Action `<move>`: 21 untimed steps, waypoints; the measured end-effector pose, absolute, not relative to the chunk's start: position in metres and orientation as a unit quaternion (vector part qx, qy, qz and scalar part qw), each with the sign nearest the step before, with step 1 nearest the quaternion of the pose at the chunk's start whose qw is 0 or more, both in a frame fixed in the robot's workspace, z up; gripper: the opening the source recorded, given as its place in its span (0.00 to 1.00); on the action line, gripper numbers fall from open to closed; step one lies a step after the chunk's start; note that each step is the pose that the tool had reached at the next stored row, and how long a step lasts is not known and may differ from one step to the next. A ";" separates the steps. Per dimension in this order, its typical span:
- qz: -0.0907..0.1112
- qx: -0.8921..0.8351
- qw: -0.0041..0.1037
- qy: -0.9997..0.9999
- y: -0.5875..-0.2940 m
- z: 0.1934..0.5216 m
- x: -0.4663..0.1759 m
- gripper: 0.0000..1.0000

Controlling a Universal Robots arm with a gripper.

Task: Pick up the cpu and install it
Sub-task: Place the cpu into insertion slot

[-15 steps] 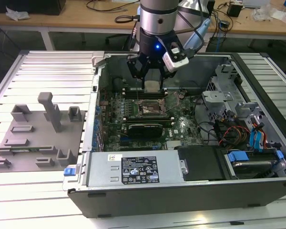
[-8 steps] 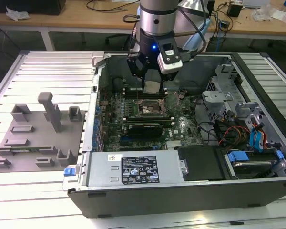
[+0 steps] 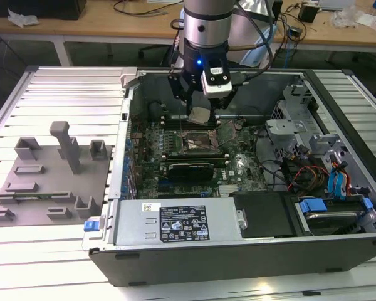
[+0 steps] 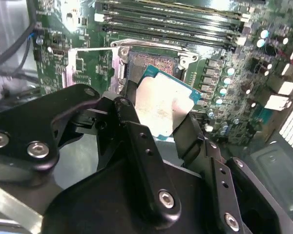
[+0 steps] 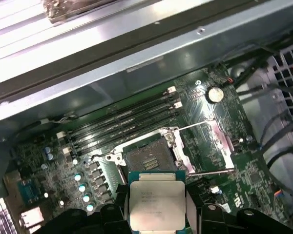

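The cpu [image 4: 161,105] [image 5: 156,202] [image 3: 200,115] is a flat square chip with a silver top and a green rim. My gripper [image 4: 158,114] [image 5: 156,209] [image 3: 200,113] is shut on it, a black finger [image 4: 132,109] against each side. It hangs a little above the motherboard inside the open computer case. The dark socket [image 5: 149,160] [image 4: 154,59] [image 3: 197,143] lies just beyond the chip, bare, with its metal load plate [image 5: 207,146] [image 3: 227,130] swung open to one side.
Memory slots [image 5: 122,127] run past the socket. The case wall [image 3: 128,125] stands at the exterior view's left, drive cages and cables [image 3: 313,163] at its right. A grey fixture plate with blocks [image 3: 50,182] lies on the slatted table outside the case.
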State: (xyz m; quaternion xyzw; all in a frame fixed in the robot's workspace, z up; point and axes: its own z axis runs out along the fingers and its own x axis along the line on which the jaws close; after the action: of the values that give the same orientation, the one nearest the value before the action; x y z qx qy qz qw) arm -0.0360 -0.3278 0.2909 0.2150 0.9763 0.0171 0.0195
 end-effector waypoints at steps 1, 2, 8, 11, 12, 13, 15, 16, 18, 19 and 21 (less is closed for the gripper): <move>0.017 0.235 0.020 0.972 -0.328 0.291 -0.036 0.55; 0.017 0.246 0.020 0.969 -0.328 0.290 -0.036 0.55; 0.015 0.330 0.021 0.944 -0.328 0.289 -0.036 0.55; 0.014 0.377 0.022 0.926 -0.328 0.288 -0.036 0.55; 0.013 0.407 0.023 0.913 -0.328 0.287 -0.036 0.55; 0.013 0.421 0.023 0.907 -0.328 0.287 -0.036 0.55; 0.012 0.440 0.023 0.898 -0.328 0.286 -0.036 0.55; 0.012 0.456 0.023 0.889 -0.328 0.286 -0.036 0.55; 0.011 0.489 0.024 0.872 -0.328 0.285 -0.036 0.55; 0.011 0.497 0.024 0.868 -0.328 0.285 -0.036 0.55; 0.010 0.520 0.024 0.854 -0.328 0.285 -0.036 0.55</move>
State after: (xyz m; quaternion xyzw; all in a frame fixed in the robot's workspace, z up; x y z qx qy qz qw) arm -0.0360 -0.3278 0.2847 0.5198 0.8539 0.0099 0.0240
